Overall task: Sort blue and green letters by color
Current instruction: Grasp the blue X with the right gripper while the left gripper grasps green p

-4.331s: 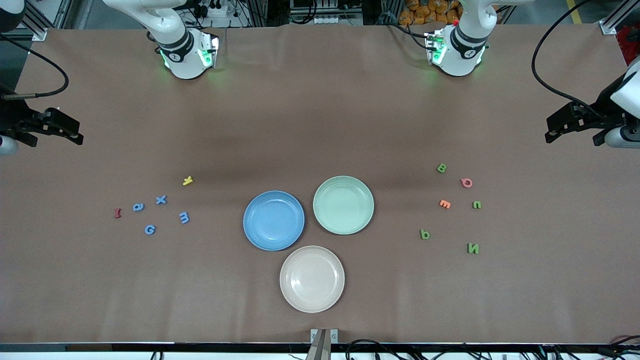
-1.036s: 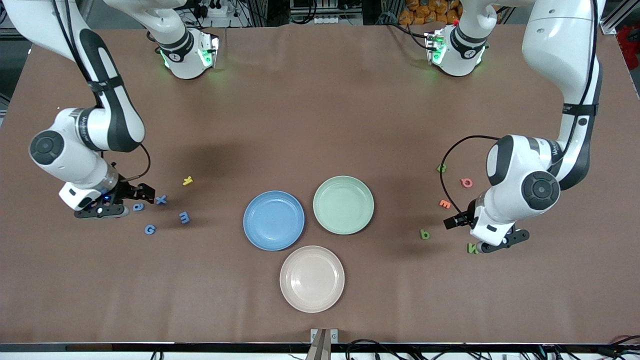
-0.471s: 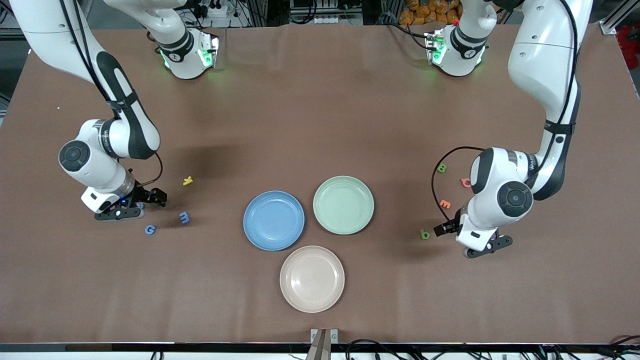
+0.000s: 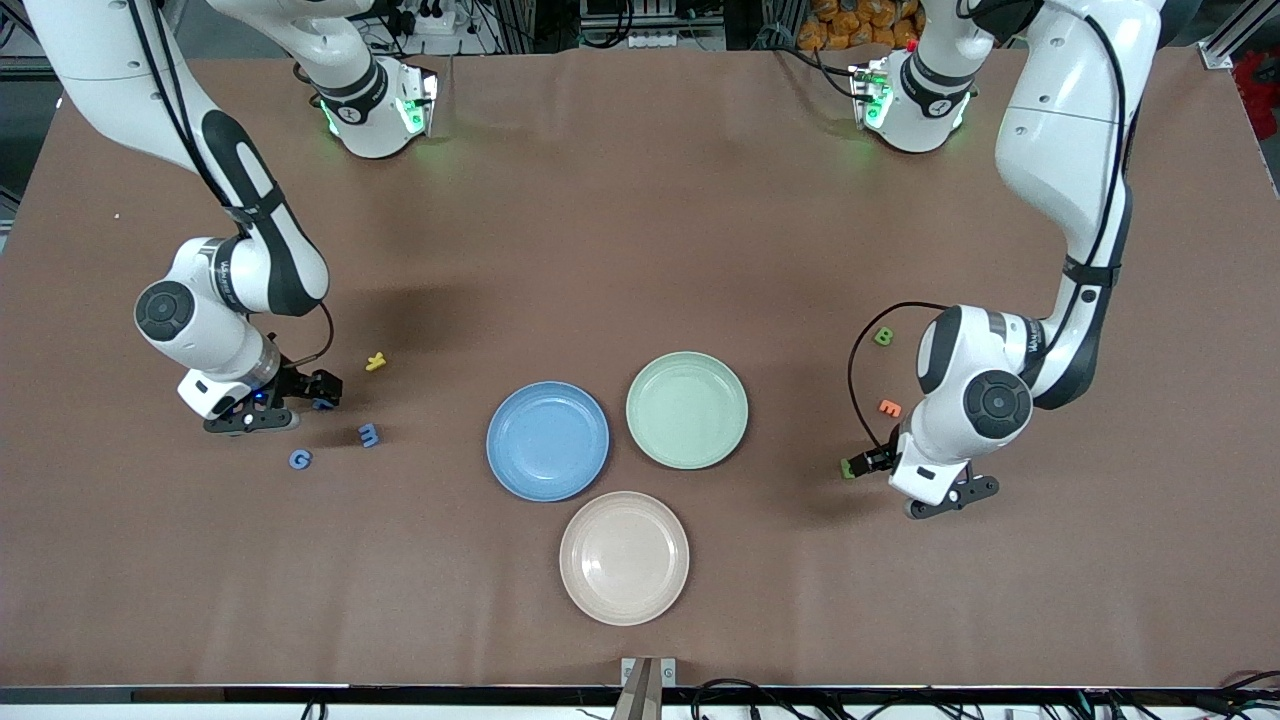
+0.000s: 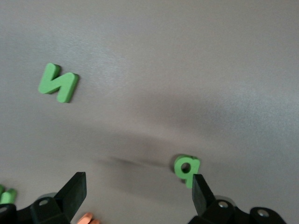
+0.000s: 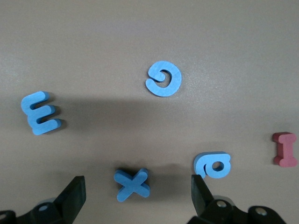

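My right claw [image 4: 262, 400] hangs low over the blue letters at the right arm's end of the desk [image 4: 620, 250], fingers [image 6: 70, 198] spread wide with nothing between them. In the right wrist view the blue X [image 6: 132, 184] lies in the gap between my fingers, and the blue a [image 6: 212, 165] sits just beside one fingertip. The blue E [image 6: 39, 112] and the blue G [image 6: 163, 78] lie apart from those two, with bare desk around each. A dark red I [image 6: 284, 149] rests close to the blue a. Taking the blue plate [image 4: 547, 440] as my mark, the E is the blue letter nearest it, the G lies nearer the front camera than the E, and a yellow letter [image 4: 375, 361] sits farther from that camera than the E.

My left claw [image 4: 890, 470] is low over the green letters at the left arm's end, fingers [image 5: 72, 193] open and empty. In the left wrist view the round green letter [image 5: 186, 167] lies just by one fingertip, and the green N [image 5: 58, 84] sits well clear on open desk. A third green letter [image 5: 7, 194] peeks in at the picture's edge. Seen from the front, a green B [image 4: 883, 337] and an orange E [image 4: 889, 408] lie beyond this claw. The green plate [image 4: 687, 410] lies close to the blue plate's rim, and a beige plate [image 4: 624, 557] sits nearer the camera than both. Wide bare desk lies around the three plates.
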Robot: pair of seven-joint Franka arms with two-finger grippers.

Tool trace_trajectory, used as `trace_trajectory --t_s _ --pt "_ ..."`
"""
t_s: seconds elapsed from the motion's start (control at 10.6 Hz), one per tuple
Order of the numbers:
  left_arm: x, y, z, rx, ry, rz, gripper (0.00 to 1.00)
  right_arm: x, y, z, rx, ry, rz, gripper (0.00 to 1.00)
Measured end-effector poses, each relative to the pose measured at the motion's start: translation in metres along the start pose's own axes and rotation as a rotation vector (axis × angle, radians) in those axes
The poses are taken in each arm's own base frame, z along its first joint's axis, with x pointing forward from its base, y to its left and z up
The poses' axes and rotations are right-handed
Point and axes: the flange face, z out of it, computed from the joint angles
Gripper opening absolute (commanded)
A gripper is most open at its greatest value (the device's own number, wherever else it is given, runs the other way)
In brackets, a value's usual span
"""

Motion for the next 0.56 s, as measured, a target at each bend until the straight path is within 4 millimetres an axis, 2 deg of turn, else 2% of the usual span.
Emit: trace_trajectory --t_s 0.28,0.56 --pt "-0.004 0.011 0.018 -0.001 0.026 -0.028 1.0 -0.005 0.002 0.004 0.012 -0.01 0.024 1.0" --pt "-0.009 0.02 0.022 -0.003 0.034 -0.012 1.0 -0.008 0.001 0.011 0.015 -0.023 0.027 1.0"
